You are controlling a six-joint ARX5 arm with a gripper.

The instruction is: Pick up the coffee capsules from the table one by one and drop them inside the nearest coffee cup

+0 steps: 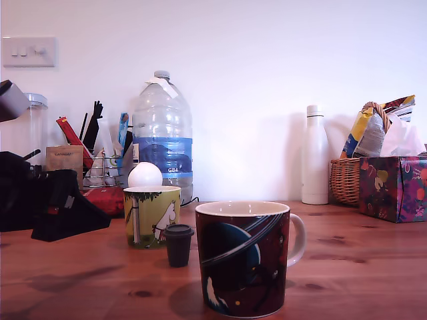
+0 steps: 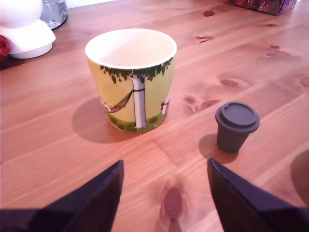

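Capsule (image 1: 179, 244), a dark tapered pod with its wide flat rim on top, stands upright on the wooden worktop (image 1: 360, 267), between the yellow-green illustrated mug (image 1: 152, 215) and the dark blue mug (image 1: 245, 259), touching neither. Pincer (image 2: 164, 198), its two black fingers (image 2: 96, 200) spread wide and holding nothing, hovers near the worktop on the exterior view's left, apart from both mugs. In the wrist view the yellow-green mug is empty. White ball (image 1: 145, 175) shows behind this mug's rim
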